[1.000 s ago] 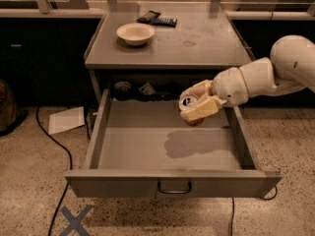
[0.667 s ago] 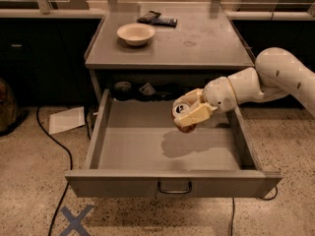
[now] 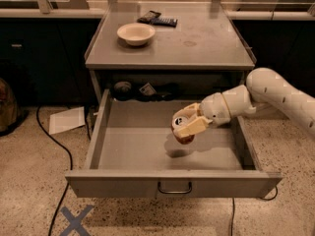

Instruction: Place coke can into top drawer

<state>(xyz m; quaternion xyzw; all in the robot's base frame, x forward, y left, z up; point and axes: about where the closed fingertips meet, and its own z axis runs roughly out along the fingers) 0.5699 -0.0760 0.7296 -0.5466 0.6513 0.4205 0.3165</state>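
Gripper [image 3: 185, 127] at the end of the pale arm [image 3: 275, 95] reaches in from the right and hangs above the middle of the open top drawer [image 3: 133, 149]. Its cream-coloured fingers [image 3: 193, 127] are clamped on the coke can [image 3: 185, 138]. The can lies tilted in the grasp, silver top toward the left and the camera, red body showing below the fingers. It is clear of the drawer floor, where a dark shadow [image 3: 177, 154] lies just beneath it.

The drawer is pulled well out toward the camera, and its flat front panel carries a small dark loop handle [image 3: 174, 187] at centre. Behind the drawer, in the dark recess under the table [image 3: 206, 48], sit a rounded dark object [image 3: 122, 88] and a smaller pale-edged thing [image 3: 147, 89]; what they are cannot be told.

On the table, a cream bowl [image 3: 136, 33] stands toward the left rear, and a flat dark packet [image 3: 157, 19] lies just beyond it near the back edge.

On the speckled floor, a sheet of paper [image 3: 67, 119] lies left of the drawer, a black cable [image 3: 55, 144] runs past it, and a blue taped cross [image 3: 76, 220] marks the floor in front at the lower left.
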